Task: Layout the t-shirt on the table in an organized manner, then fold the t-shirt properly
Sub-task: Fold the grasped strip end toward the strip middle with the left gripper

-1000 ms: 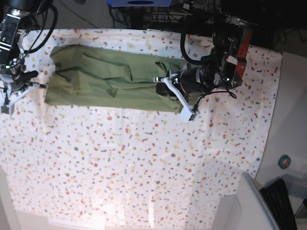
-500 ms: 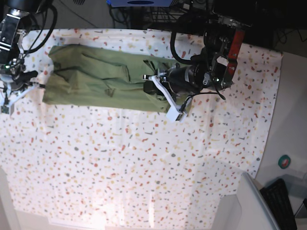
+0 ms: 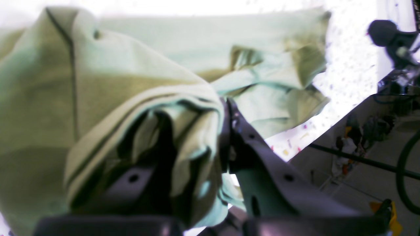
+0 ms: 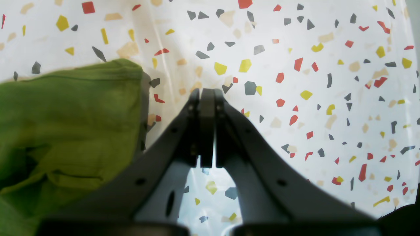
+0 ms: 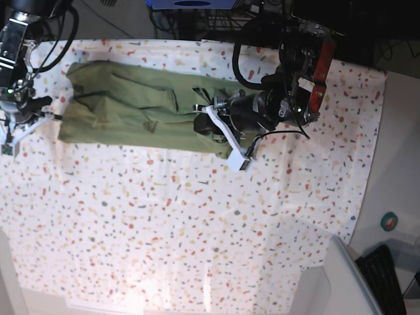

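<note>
The olive-green t-shirt (image 5: 125, 108) lies as a long folded strip across the far part of the speckled table (image 5: 197, 223). My left gripper (image 5: 209, 121) is shut on the strip's right end, which is lifted and bunched. In the left wrist view the gripper (image 3: 224, 105) pinches gathered folds of the t-shirt (image 3: 131, 65), and the cloth hides one finger. My right gripper (image 5: 23, 125) sits just off the strip's left end. In the right wrist view that gripper (image 4: 206, 95) is shut on nothing over the bare table (image 4: 295, 49), with the t-shirt's edge (image 4: 65, 108) beside it on the left.
A plain grey bin (image 5: 341, 282) stands at the near right corner, off the table. Beyond the table's right edge lie a small green tape roll (image 5: 390, 221) and a dark keyboard-like object (image 5: 384, 275). Cables and dark equipment run along the far edge.
My left gripper has carried the shirt's right end leftward, so the strip is now shorter and its end bunches up. The right arm has not moved.
</note>
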Tool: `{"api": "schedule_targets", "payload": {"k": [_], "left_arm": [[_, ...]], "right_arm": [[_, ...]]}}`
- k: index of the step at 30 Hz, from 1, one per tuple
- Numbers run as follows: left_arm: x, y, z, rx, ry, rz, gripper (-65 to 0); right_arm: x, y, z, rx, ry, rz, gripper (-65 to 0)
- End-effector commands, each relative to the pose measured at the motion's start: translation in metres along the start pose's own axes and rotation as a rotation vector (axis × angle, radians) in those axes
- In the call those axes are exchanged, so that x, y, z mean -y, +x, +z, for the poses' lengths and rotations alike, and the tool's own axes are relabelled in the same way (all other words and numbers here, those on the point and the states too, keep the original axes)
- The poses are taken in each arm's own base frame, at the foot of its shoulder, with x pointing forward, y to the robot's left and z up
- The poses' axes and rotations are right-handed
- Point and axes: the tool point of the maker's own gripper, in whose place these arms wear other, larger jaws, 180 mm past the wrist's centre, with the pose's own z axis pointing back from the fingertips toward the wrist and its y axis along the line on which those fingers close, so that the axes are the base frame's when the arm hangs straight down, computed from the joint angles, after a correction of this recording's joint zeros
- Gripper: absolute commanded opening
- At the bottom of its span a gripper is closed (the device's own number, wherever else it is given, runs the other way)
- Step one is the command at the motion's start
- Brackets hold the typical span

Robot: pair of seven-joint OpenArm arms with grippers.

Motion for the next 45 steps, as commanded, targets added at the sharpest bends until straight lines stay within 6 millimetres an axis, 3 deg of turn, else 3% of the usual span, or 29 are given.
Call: {"api": "schedule_targets", "payload": {"k": [1, 8, 16, 23, 45], "left_arm": [[0.007, 0.012, 0.002, 0.036, -0.023, -0.009, -65.0], [0.018, 0.003, -0.003, 0.006, -0.047, -0.032, -65.0], [0.015, 0.008, -0.002, 0.017, -0.041, -0.030, -65.0], [0.016, -0.003, -0.012, -0.018, -0.048, 0.002, -65.0], [0.027, 0.009, -0.016, 0.007, -0.072, -0.002, -65.0]], "right_arm": [[0.006, 0.015, 0.003, 0.048, -0.012, 0.002, -65.0], [0.006, 0.016, 0.003, 0.050, -0.012, 0.002, -65.0], [0.006, 0.016, 0.003, 0.050, -0.012, 0.002, -65.0], [0.006, 0.016, 0.003, 0.050, -0.012, 0.002, -65.0], [0.006, 0.016, 0.003, 0.050, -0.012, 0.002, -65.0]]}}
